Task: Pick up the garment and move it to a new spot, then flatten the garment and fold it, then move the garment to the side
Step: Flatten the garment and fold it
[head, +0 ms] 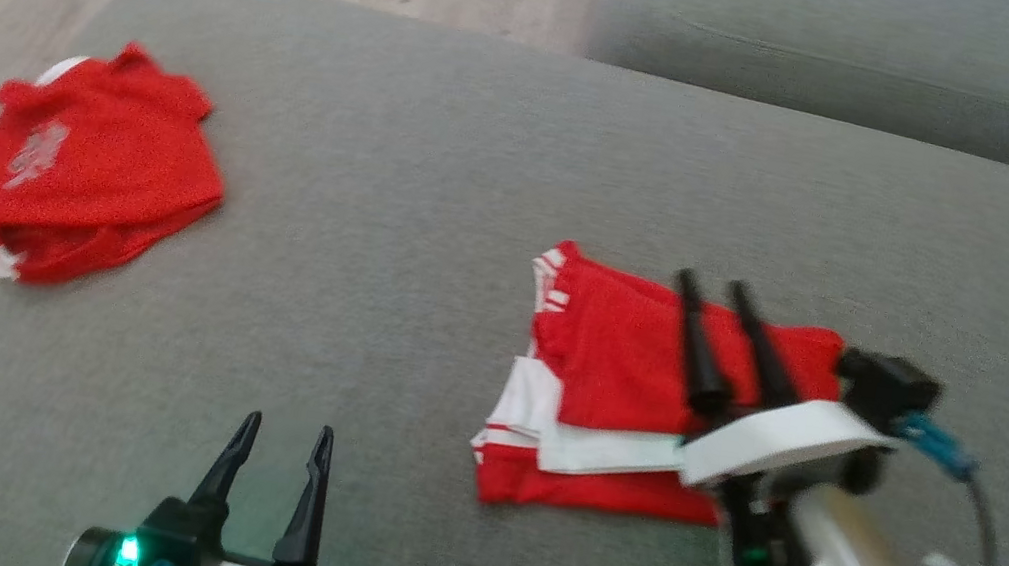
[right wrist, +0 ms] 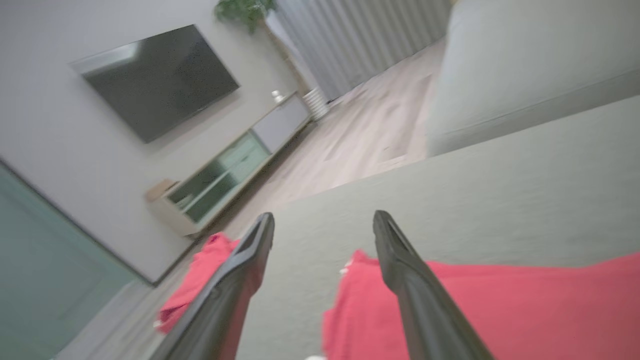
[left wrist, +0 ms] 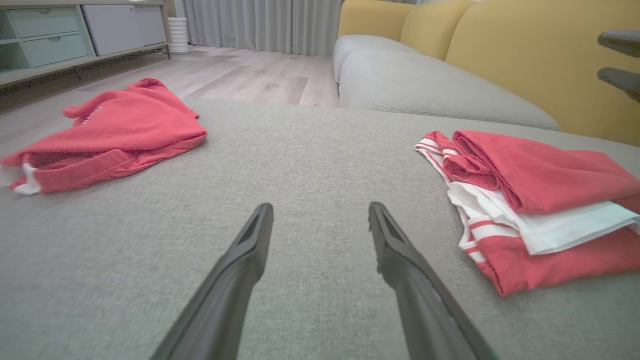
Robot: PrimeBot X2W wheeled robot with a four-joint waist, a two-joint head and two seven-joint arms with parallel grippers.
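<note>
The folded red-and-white garment [head: 610,381] lies at four o'clock on the sofa cushion [head: 435,211]; soft, light and limp, its layers likely slip, so pinch through them all at an edge; right gripper [head: 712,281] released over it; left gripper [head: 290,424] released at seven o'clock.

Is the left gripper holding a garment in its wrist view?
No: the left gripper is open over bare grey cushion, with the crumpled red garment and the folded garment lying apart on either side.

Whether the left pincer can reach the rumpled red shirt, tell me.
Probably yes: the left pincer stands open, and only grey cushion lies between it and the rumpled shirt.
</note>
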